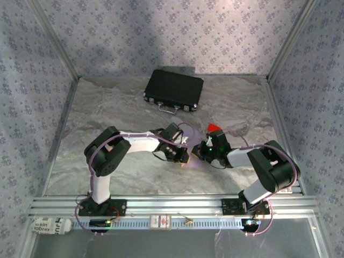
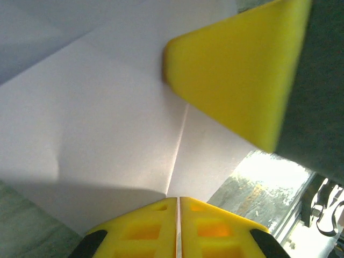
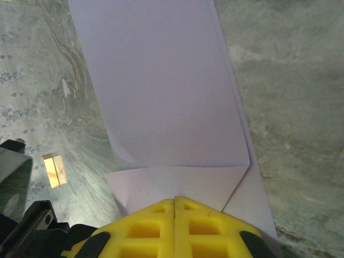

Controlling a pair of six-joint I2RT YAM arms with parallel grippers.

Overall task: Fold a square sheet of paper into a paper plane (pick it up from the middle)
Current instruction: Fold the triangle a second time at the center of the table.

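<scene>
The pale lilac square sheet of paper (image 3: 161,91) lies folded on the marbled table, with a wide flap over a cross crease and slanted flaps near my right gripper. My right gripper (image 3: 174,200) is shut, its yellow tips set on the paper's near end. In the left wrist view the sheet of paper (image 2: 97,123) has a centre crease that runs straight into the slit between the left gripper's (image 2: 178,200) tips, which are shut on its edge. One finger (image 2: 236,70) of the right gripper rests on the paper. Both grippers, left (image 1: 183,156) and right (image 1: 200,153), meet at mid-table.
A black case (image 1: 173,90) lies at the back of the table. A small red block (image 1: 214,128) sits just behind the right gripper. Patterned walls close in the left, right and back sides. A metal rail (image 1: 172,204) runs along the front.
</scene>
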